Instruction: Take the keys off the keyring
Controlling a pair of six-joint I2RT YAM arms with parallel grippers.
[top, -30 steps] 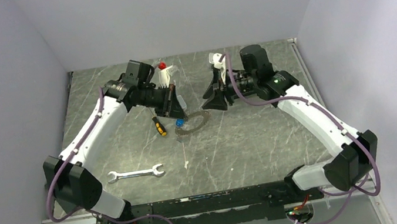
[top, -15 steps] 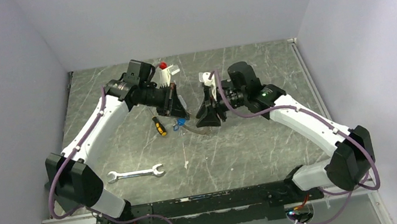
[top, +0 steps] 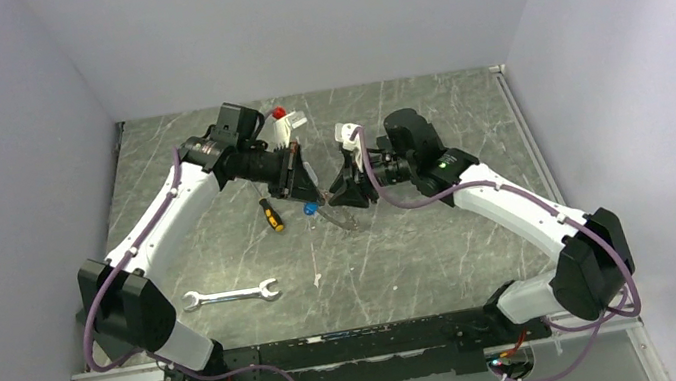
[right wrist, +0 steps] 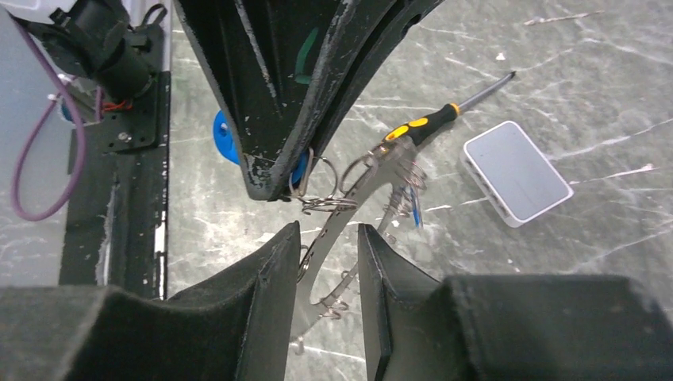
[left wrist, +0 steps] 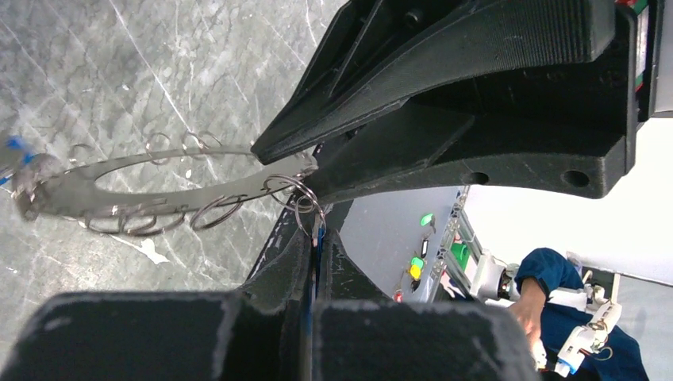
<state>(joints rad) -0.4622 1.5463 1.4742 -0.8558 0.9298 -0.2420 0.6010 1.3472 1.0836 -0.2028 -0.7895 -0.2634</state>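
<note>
Left wrist view, item one: left gripper (left wrist: 315, 238), jaws pressed together. A sliver of blue shows in the cleft, with a small wire split ring (left wrist: 295, 197) looping out of it. The right wrist view shows the same pinch on a blue-headed key (right wrist: 299, 171).

Item two: keyring (left wrist: 63, 190), a flat grey band edged with little wire loops, held off the table (top: 422, 239). The split ring hooks into its near end, and its long axis runs away from the left fingers.

Item three: right gripper (right wrist: 327, 230), jaws partly apart and straddling the band. A gap shows on each side, so no clamp is visible. It is the arm nearer the ring's body; the left has only the key.

Judged next: the right jaws close on the band, then the left draws the key off away from the band.

Further keys: one blue-headed (right wrist: 414, 213), hanging from the ring's far side.

Beyond: screwdriver (right wrist: 424, 125), small white box (right wrist: 516, 171), open-ended wrench (top: 230, 294).
</note>
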